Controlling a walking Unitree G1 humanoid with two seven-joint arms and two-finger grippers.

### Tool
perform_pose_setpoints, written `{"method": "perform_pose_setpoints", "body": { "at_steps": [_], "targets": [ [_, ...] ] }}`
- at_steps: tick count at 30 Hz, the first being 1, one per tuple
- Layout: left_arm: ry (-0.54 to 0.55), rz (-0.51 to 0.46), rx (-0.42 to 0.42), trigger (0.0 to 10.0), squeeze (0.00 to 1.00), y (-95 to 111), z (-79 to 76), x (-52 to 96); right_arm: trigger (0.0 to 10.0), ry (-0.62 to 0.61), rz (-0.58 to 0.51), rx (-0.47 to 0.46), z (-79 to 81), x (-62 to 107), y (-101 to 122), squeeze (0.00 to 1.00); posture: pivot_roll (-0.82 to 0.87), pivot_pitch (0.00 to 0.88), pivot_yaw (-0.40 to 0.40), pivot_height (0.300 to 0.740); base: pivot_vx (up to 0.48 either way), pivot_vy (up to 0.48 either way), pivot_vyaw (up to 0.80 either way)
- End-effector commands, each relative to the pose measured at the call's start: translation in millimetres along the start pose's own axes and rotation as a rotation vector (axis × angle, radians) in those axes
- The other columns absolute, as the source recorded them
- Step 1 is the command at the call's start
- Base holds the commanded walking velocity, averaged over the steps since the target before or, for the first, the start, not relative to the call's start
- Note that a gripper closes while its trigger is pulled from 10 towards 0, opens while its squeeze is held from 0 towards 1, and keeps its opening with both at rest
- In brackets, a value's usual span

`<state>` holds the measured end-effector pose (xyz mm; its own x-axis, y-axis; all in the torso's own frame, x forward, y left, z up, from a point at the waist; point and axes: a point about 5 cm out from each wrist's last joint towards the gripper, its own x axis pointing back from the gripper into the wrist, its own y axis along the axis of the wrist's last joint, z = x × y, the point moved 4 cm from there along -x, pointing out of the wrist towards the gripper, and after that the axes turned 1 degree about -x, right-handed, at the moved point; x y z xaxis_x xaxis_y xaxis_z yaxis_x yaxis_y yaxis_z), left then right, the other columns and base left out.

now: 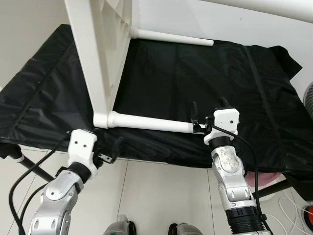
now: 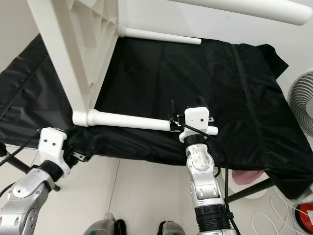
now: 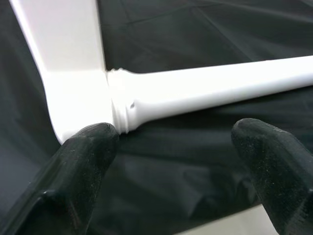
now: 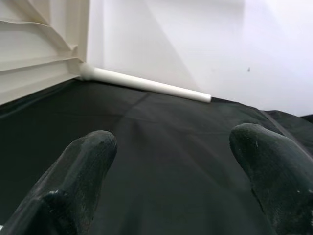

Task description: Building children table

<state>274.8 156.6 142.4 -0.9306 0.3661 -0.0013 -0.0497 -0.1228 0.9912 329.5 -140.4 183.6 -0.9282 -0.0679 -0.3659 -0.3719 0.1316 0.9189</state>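
Lying on its side on the black cloth: white table top, near leg and far leg pointing sideways. Right gripper at the near leg's free end, fingers spread wide, nothing between them. Left gripper just beside the joint where near leg meets table top, fingers spread too, one tip near the corner.

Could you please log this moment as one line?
stage: leg fitting | left hand: open, at table corner | right hand: open, at near leg tip | surface: black cloth
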Motion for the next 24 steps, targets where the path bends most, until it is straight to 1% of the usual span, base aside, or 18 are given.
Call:
{"method": "perform_pose_setpoints", "body": {
  "at_steps": [1, 2, 4, 5, 10, 13, 15, 20, 24],
  "targets": [
    [0.015, 0.001, -0.025, 10.0, 0.00, 0.9, 4.0, 0.3, 10.0, 0.005, 0.003, 0.014, -1.0, -0.3, -2.1, 0.00, 0.01, 0.117, 0.001, 0.740, 0.000, 0.000, 0.00],
    [0.015, 0.001, -0.025, 10.0, 0.00, 0.9, 4.0, 0.3, 10.0, 0.005, 0.003, 0.014, -1.0, -0.3, -2.1, 0.00, 0.01, 0.117, 0.001, 0.740, 0.000, 0.000, 0.00],
    [0.072, -0.012, -0.040, 10.0, 0.00, 3.2, 14.2, -2.8, 10.0, 0.007, -0.002, 0.017, -0.4, -0.9, -1.7, 0.00, 0.00, 0.117, 0.004, 0.740, 0.000, 0.000, 0.00],
    [0.086, -0.017, -0.043, 10.0, 0.00, 3.9, 16.4, -3.5, 10.0, 0.008, -0.003, 0.018, -0.3, -1.1, -1.5, 0.00, 0.00, 0.117, 0.004, 0.740, 0.000, 0.000, 0.00],
    [0.088, -0.020, -0.040, 10.0, 0.00, 4.5, 16.5, -4.0, 10.0, 0.008, -0.005, 0.019, -0.1, -1.3, -1.3, 0.00, 0.00, 0.116, 0.005, 0.740, 0.000, 0.000, 0.00],
    [0.059, -0.026, -0.044, 10.0, 0.00, 7.0, 10.0, -4.6, 10.0, 0.006, -0.006, 0.022, -0.8, -1.1, -1.4, 0.00, 0.00, 0.116, 0.006, 0.740, 0.000, 0.000, 0.00],
    [0.054, -0.029, -0.049, 10.0, 0.00, 8.1, 9.1, -4.8, 10.0, 0.006, -0.007, 0.023, -1.1, -1.2, -1.5, 0.00, 0.00, 0.116, 0.006, 0.740, 0.000, 0.000, 0.00],
    [0.074, -0.042, -0.050, 10.0, 0.00, 11.0, 13.2, -7.1, 10.0, 0.006, -0.009, 0.022, -0.8, -2.4, -1.3, 0.00, 0.00, 0.110, 0.006, 0.740, 0.000, -0.220, 0.00],
    [0.084, -0.040, -0.054, 10.0, 0.00, 10.9, 14.6, -7.7, 10.0, 0.007, -0.010, 0.022, -0.4, -2.6, -1.4, 0.00, 0.01, 0.106, 0.006, 0.740, 0.000, 0.000, 0.00]
  ]
}}
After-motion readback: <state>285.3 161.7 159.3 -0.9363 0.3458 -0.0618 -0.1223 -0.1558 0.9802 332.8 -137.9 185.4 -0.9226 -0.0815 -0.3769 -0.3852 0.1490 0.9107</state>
